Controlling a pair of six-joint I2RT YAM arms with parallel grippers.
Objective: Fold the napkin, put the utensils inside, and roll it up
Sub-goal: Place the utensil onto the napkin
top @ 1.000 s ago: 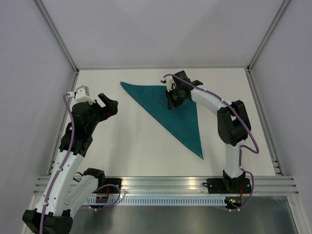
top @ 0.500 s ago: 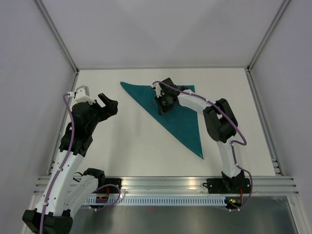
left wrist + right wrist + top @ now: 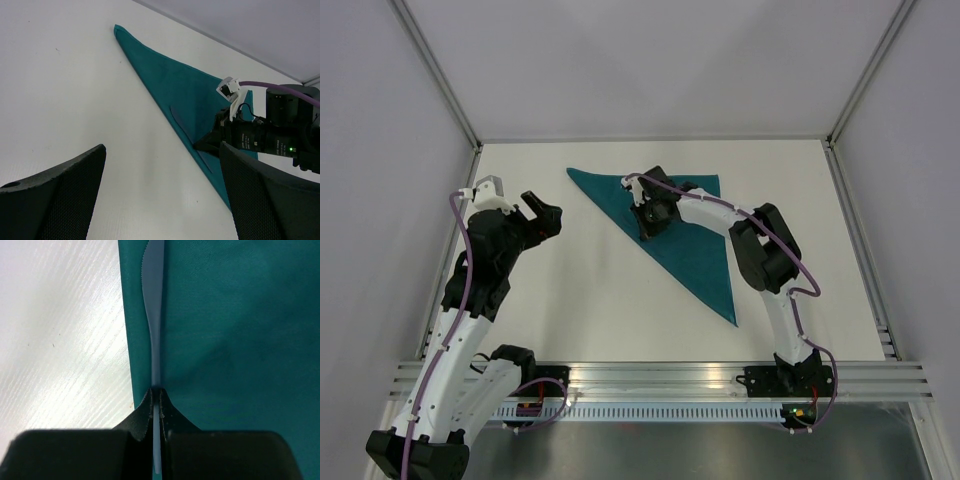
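The teal napkin [image 3: 695,240] lies flat as a folded triangle on the white table, long edge running from far left to near right. My right gripper [image 3: 648,225] is low over it by that long edge, shut on a thin white plastic knife [image 3: 154,325]. The serrated blade points away from the fingers, along the napkin [image 3: 235,330] just inside its edge. My left gripper [image 3: 542,218] is open and empty, held above bare table left of the napkin [image 3: 175,90]. From the left wrist view the right gripper [image 3: 205,146] shows at the cloth's edge. No other utensil is in view.
White table [image 3: 570,290] with grey walls on the left, far and right sides. An aluminium rail [image 3: 660,375] runs along the near edge by the arm bases.
My right gripper has moved left across the napkin, from over its middle to its long diagonal edge, carrying the knife. The left arm has not moved.
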